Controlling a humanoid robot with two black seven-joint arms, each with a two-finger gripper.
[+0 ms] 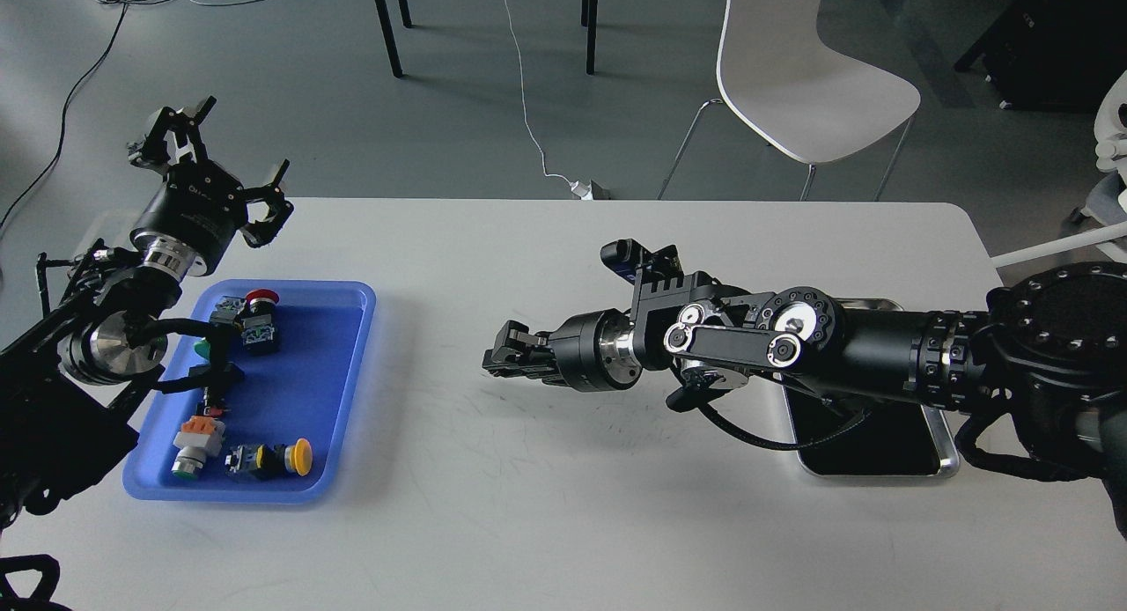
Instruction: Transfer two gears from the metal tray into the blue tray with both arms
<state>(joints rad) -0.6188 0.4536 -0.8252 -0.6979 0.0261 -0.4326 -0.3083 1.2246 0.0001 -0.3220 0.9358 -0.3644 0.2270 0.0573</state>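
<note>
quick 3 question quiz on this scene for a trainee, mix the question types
1. True or false: the right claw is over the blue tray.
2. What colour is the cap of the push button nearest the blue tray's far edge: A green, B red, C yellow?
3. Fill in: the right arm partly hides the ___ tray.

Key: 1 false, it is over bare table between the trays. 2 B. 3 metal.

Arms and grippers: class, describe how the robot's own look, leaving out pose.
Both arms are black with silver joint rings and looping black cables. The right arm shows round bolted joint discs with white centres. The left gripper and right gripper are black, claw-like and two-fingered.
</note>
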